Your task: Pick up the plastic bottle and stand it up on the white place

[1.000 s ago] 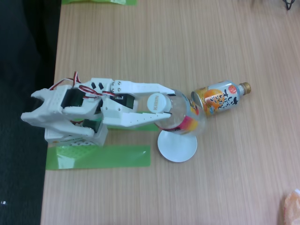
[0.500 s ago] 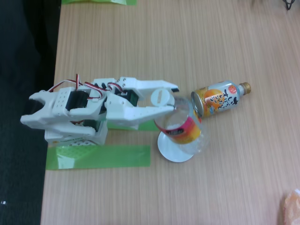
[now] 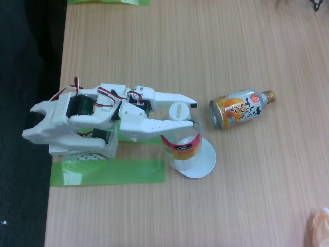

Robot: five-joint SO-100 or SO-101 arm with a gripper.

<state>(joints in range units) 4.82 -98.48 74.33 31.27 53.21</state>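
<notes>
Fixed view, left to right. I log the white arm (image 3: 77, 116) at the tabletop's (image 3: 154, 46) left edge, above a green tape strip (image 3: 108, 172). Its fingers (image 3: 172, 123) clamp the plastic bottle (image 3: 181, 144) just under the white cap, one finger each side. Bottle near upright, base over the left part of the white place (image 3: 203, 159); contact I cannot confirm. Right of that, apart: an orange-and-silver bottle-can (image 3: 239, 108) lying on its side.

Claw (image 3: 191, 113) clamped, arm extended rightward
</notes>
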